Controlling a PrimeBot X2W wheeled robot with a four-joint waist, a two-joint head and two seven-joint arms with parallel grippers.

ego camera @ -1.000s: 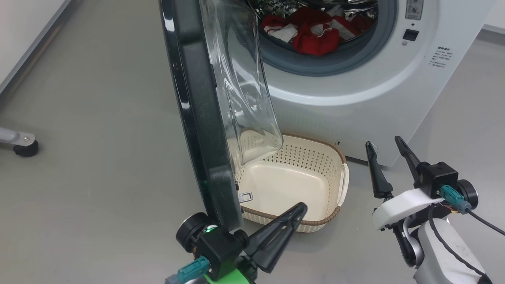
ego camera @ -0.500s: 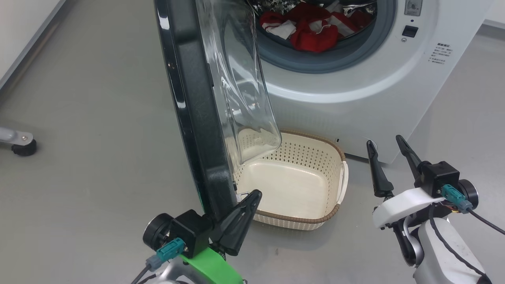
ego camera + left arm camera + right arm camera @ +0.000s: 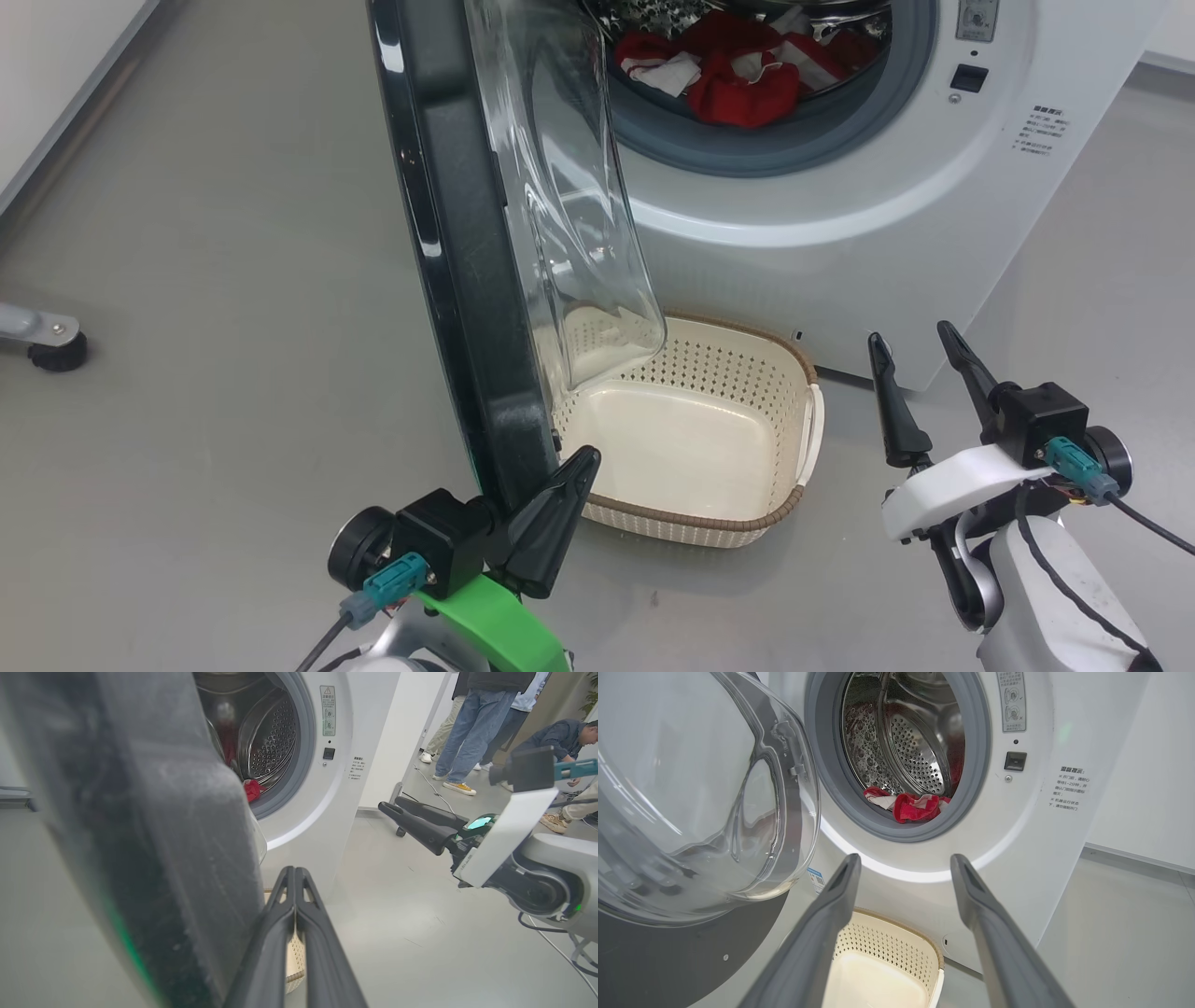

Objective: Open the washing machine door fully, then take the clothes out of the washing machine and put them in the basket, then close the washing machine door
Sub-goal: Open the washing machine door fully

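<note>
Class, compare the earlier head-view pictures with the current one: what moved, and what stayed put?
The shut left gripper swung leftward from in front of the basket to the lower edge of the washing machine door, which seems to have opened slightly wider. Nothing was grasped or released. The right gripper stayed open and still; the clothes stayed in the washing machine.

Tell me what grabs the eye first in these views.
The washing machine door stands edge-on mid-frame, its glass bowl hanging over the cream basket. Red clothes lie inside the washing machine above, and the shut left end effector sits at the door's lower edge.
</note>
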